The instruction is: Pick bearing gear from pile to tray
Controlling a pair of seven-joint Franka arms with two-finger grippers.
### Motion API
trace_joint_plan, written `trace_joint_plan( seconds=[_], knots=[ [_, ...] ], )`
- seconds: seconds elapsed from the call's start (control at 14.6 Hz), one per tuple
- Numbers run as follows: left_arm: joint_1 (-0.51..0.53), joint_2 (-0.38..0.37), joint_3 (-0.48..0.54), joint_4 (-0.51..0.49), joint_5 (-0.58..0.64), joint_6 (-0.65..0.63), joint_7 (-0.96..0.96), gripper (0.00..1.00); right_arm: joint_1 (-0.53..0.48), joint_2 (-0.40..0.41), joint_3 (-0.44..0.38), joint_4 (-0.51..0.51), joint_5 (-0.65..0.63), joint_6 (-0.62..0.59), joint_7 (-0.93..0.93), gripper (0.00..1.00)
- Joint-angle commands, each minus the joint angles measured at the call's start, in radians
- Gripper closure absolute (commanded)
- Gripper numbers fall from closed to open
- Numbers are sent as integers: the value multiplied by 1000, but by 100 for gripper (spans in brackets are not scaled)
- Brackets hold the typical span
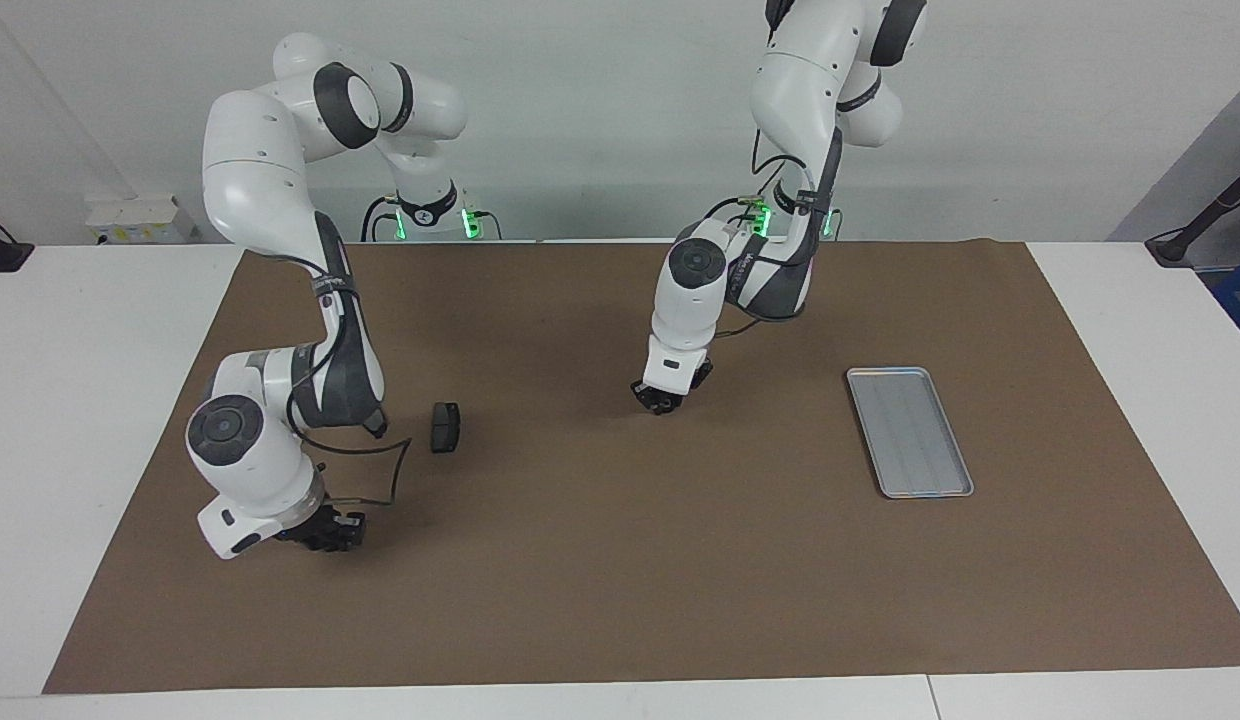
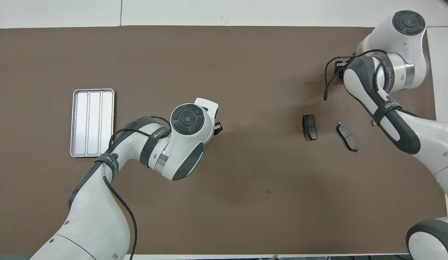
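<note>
- Left gripper [image 1: 660, 400], in the facing view, hangs low over the middle of the brown paper-like mat [image 1: 620, 580]; you cannot tell whether it is spread, pressed together or pinching some small part
- Right gripper [image 1: 330, 530] sits low over the mat at the right arm's end of the table, and its state is just as unreadable
- One dark grey brake-pad-like piece [image 1: 445, 427] lies flat on the mat beside the right arm, apart from both grippers
- Your target, the flat silver-grey metal tray [image 1: 908, 430] with rounded corners, rests bare toward the left arm's end, well apart from the left gripper
- From overhead, the tray [image 2: 93, 122] shows three lengthwise lanes with nothing in them
- This view gives you a second dark grey pad [image 2: 347, 136] just beside the first [image 2: 309, 127]; the right arm hides it from the facing camera
- Overhead, each wrist covers most of its own gripper: only a dark edge of the left gripper [image 2: 217, 127] and of the right gripper [image 2: 339, 66] peeks out
- No bearing gear can be made out in either view
- Judged from this, you are at the pick step; next, confirm a part is truly gripped, lift clear, then carry it over the tray and set it inside the rim
</note>
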Motion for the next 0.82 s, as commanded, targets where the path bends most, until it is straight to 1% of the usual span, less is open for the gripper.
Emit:
trace_joint_plan(
  seconds=[0.0,0.07,0.2,0.34,0.41,0.48,0.61,0.75],
  knots=[
    [32,-34,16,24,38,-89,2,96,-9,13,2,6,9,12,16,81],
    [74,-80,16,2,38,-94,54,96,-9,13,2,6,13,12,16,90],
    [181,-160,15,-64,38,-144,224,96,-15,13,2,6,12,4,16,100],
    [300,-198,15,-116,38,-152,435,96,-15,11,2,6,9,-13,14,100],
    [357,-203,13,-130,36,-152,521,96,-15,7,4,7,7,-30,14,100],
    [405,-207,15,-142,36,-150,612,96,-10,-9,11,9,6,-72,14,100],
    [485,-208,13,-144,36,-146,749,96,8,-79,17,13,9,-155,16,100],
    [548,-215,13,-162,36,-141,870,96,48,-171,17,13,42,-244,17,100]
  ],
)
